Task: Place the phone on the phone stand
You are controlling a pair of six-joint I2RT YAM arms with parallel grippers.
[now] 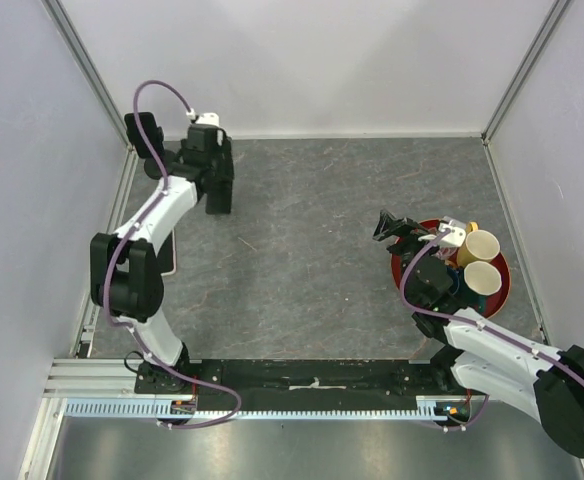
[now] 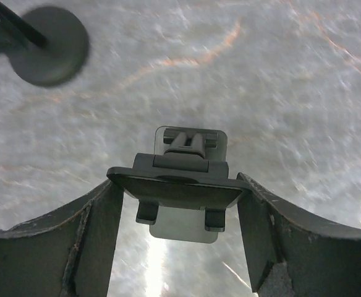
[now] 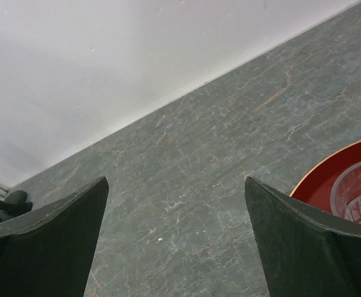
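only the left wrist view shows the phone stand [image 2: 183,179] between the left hand's [image 2: 180,247] spread fingers.

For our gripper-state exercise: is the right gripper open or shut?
Open: the right gripper's two fingers stand wide apart, bare floor showing between them.

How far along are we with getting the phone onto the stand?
Nothing looks done yet. The phone lies flat on the table by the left wall, under the left arm. In hand: the left gripper straddles the phone stand, fingers flanking its plate; whether they clamp it is unclear. The right gripper is open and empty. Left: pick up the phone and seat it.
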